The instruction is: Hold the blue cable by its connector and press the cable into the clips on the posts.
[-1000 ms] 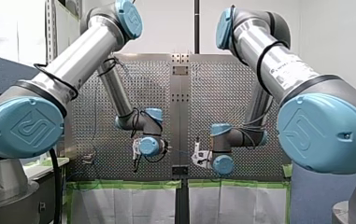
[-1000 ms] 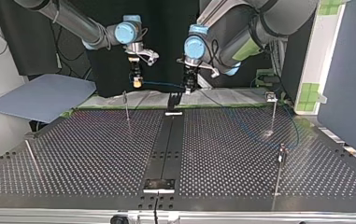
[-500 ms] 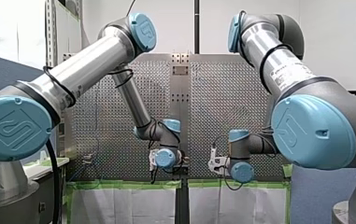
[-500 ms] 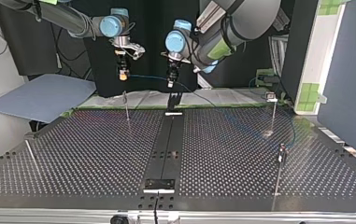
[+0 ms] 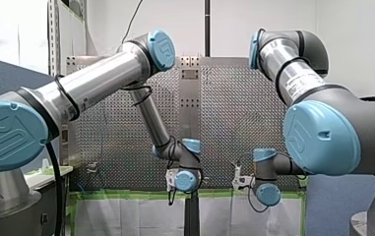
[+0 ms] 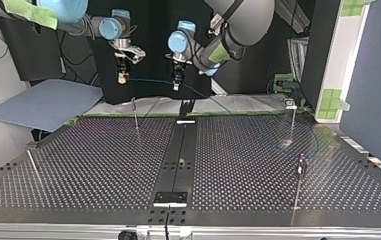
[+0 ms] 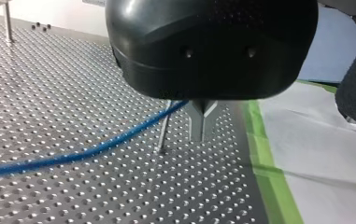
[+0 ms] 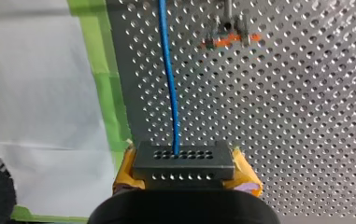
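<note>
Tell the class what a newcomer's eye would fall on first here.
A blue cable runs taut between my right gripper and my left gripper, above the table's far edge in the top view. Yellow pads clamp its dark connector; thin posts stand on the perforated table.

Stylised emblem embossed on my left arm's blue joint cap (image 5: pixel 7 139), same emblem on my right arm's blue joint cap (image 5: pixel 319 139), white label (image 5: pixel 299 87) stuck on my right arm's tube, its print too small to be read.
</note>
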Available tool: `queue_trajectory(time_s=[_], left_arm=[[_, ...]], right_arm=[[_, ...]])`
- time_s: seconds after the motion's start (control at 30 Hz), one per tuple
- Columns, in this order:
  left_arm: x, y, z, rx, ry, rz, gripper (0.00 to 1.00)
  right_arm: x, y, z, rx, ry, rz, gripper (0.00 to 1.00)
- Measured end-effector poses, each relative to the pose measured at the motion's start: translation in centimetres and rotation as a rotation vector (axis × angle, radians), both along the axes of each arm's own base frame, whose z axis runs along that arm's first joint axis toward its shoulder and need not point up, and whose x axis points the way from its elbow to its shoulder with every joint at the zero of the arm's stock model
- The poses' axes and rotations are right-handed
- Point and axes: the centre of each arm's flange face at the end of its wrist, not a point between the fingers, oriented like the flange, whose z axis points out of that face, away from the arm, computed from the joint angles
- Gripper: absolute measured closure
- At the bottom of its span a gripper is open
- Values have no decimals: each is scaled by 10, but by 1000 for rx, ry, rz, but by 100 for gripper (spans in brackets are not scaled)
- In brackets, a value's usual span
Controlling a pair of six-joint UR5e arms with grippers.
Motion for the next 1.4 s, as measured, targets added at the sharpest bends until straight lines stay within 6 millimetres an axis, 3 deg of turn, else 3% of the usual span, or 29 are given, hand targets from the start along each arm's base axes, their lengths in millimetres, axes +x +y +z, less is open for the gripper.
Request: queue_trajectory(time_s=[0.4, 0.63, 1.03, 1.23, 1.4], left_arm=[[-5, -25, -35, 2, -12, 34, 100], [2, -44, -26, -31, -54, 72, 100], [-2, -77, -9, -84, -92, 100, 100], [-12, -91, -23, -81, -71, 83, 100], [-15, -100, -37, -72, -51, 74, 100]], right_arm=[[-8, -50, 13, -71, -14, -16, 100], [-13, -67, 18, -92, -19, -29, 100], [-50, -87, 16, -79, -20, -72, 100], [-72, -106, 16, -89, -37, -74, 100], [-83, -118, 4, -82, -27, -62, 100]])
